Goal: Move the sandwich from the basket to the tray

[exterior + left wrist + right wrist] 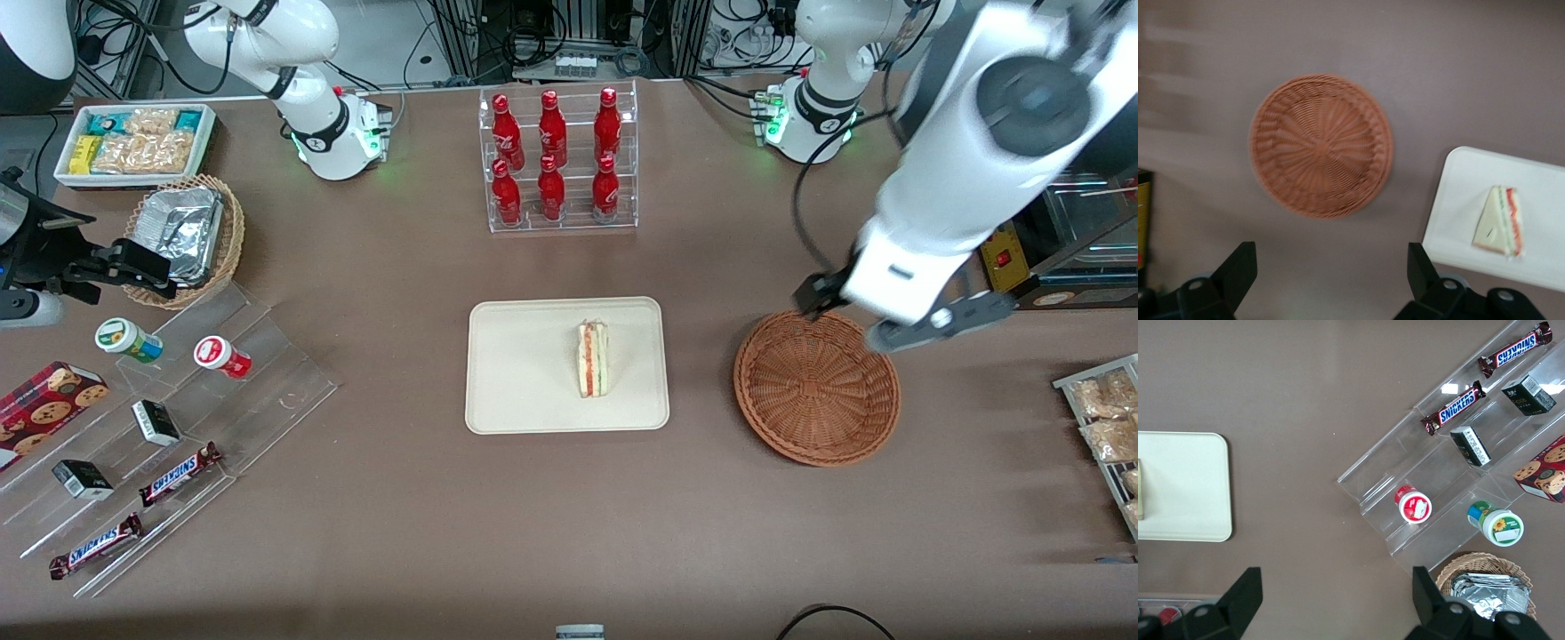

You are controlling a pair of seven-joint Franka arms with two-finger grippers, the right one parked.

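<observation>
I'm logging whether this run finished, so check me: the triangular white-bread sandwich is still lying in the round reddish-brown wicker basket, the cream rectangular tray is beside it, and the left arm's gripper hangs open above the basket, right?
Not quite. The front view shows the triangular white-bread sandwich lying on the cream rectangular tray, not in the round reddish-brown wicker basket, which holds nothing. The rest stands: tray beside basket, left arm's gripper above the basket, jaws open.

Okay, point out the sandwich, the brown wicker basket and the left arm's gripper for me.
sandwich point(593, 359), front view, on its striped cut edge.
basket point(816, 388), front view, on the bare woven floor.
gripper point(1331, 275), left wrist view, midway between its open fingertips, above the table beside the basket.
</observation>
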